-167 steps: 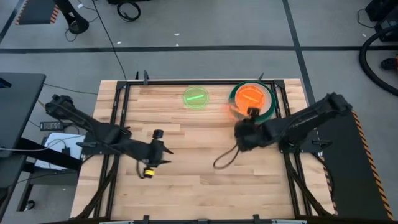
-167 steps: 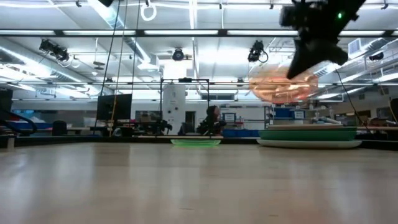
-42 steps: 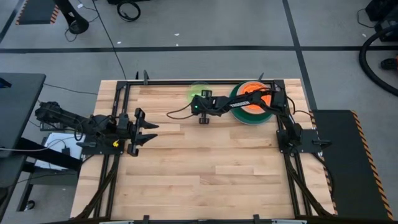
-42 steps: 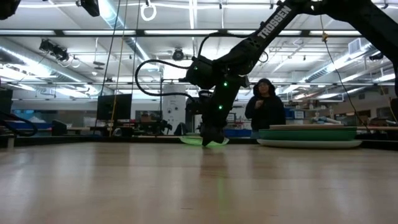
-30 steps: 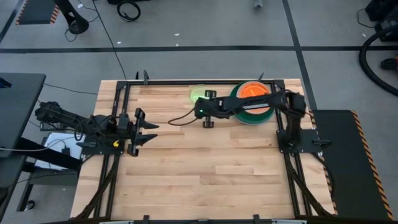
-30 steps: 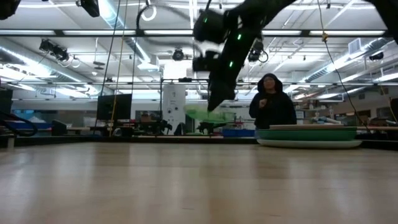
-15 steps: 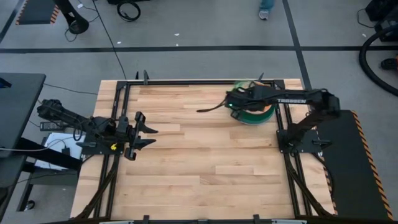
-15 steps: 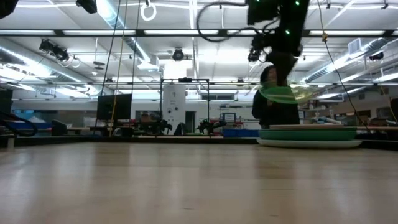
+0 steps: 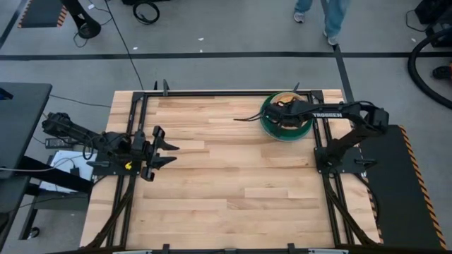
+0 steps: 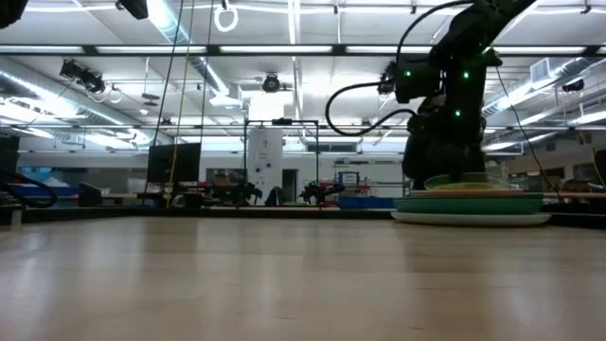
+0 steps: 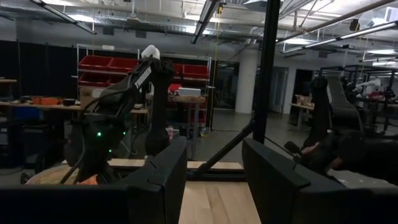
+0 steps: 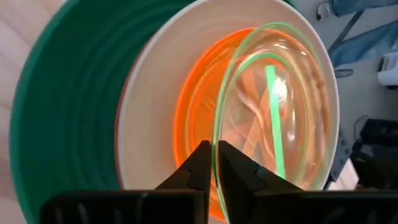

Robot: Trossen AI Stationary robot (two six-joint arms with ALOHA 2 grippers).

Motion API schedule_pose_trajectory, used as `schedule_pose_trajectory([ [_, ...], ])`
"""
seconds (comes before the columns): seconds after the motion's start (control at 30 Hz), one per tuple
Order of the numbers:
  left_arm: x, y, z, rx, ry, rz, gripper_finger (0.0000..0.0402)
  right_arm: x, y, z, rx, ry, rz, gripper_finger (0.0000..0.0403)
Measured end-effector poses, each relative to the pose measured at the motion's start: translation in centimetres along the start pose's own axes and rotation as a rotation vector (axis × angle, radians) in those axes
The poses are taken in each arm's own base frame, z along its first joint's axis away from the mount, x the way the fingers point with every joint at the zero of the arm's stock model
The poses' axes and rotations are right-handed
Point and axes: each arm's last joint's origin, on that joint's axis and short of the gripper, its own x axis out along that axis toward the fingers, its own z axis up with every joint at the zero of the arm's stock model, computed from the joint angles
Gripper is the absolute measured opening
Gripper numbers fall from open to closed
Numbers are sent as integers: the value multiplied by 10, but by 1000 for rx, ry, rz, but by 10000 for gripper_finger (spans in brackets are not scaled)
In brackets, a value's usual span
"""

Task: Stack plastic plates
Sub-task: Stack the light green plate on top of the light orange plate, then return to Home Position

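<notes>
Right pincer (image 12: 214, 163) clamped on neon-green plate (image 12: 277, 106) rim, over plate stack (image 12: 74, 106)

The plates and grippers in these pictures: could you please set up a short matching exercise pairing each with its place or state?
Things:
1. neon-green plate
2. dark green plate
3. left gripper
4. right gripper

Places or states:
A. open, at the table's left edge
B. low in the stack, widest visible in the wrist view
C. pinched by its rim above the stack
D. shut, over the stack

Pairs: 1-C, 2-B, 3-A, 4-D
</notes>
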Motion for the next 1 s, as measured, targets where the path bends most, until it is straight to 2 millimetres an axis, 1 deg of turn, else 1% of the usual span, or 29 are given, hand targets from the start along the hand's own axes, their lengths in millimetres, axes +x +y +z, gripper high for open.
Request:
schedule_pose_trajectory([
  [0.13,0,0,2,8,-20,2,160,-5,-4,2,23,5,51,67],
  [0.3,0,0,1,29,-14,3,160,-24,-16,2,56,-38,100,111],
  [0.43,0,0,1,31,-15,4,160,-41,-26,0,77,-128,174,136],
  [0.53,1,3,1,43,-16,20,160,-52,-26,3,80,-302,304,144],
  [0.6,2,6,0,69,-5,46,160,-55,-18,4,57,-466,458,144],
  [0.7,6,13,-4,93,23,97,160,-57,-1,2,27,-723,657,137],
  [0.77,10,19,-8,98,49,140,160,-58,10,-4,-14,-881,755,130],
  [0.83,13,28,-17,90,76,190,160,-53,17,-16,-72,-971,807,122],
  [0.9,11,40,-31,81,120,251,160,-45,18,-32,-104,-982,821,113],
  [0.97,3,51,-44,61,151,287,160,-38,13,-47,-74,-969,817,101],
  [1.0,-2,56,-47,47,147,291,160,-35,10,-55,-60,-969,828,94],
])
